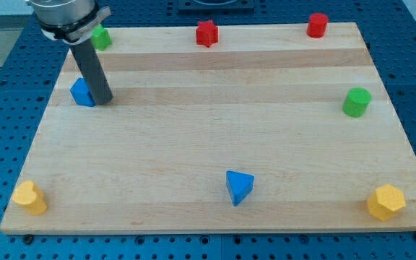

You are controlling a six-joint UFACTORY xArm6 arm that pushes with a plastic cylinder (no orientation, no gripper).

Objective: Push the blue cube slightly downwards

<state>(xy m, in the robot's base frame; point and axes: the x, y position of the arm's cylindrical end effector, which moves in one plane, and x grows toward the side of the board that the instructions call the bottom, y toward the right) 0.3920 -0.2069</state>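
Note:
The blue cube (82,93) sits near the left edge of the wooden board (215,137), in the upper left part of the view. My tip (103,100) rests on the board right beside the cube's right side, touching or nearly touching it. The dark rod rises from there toward the view's top left and hides part of the cube's right edge.
A green block (101,37) sits at the top left behind the rod. A red star-like block (206,33) and a red cylinder (317,25) lie along the top. A green cylinder (356,102) is at right, a blue triangular block (238,187) at bottom centre, yellow blocks at bottom left (30,197) and bottom right (386,202).

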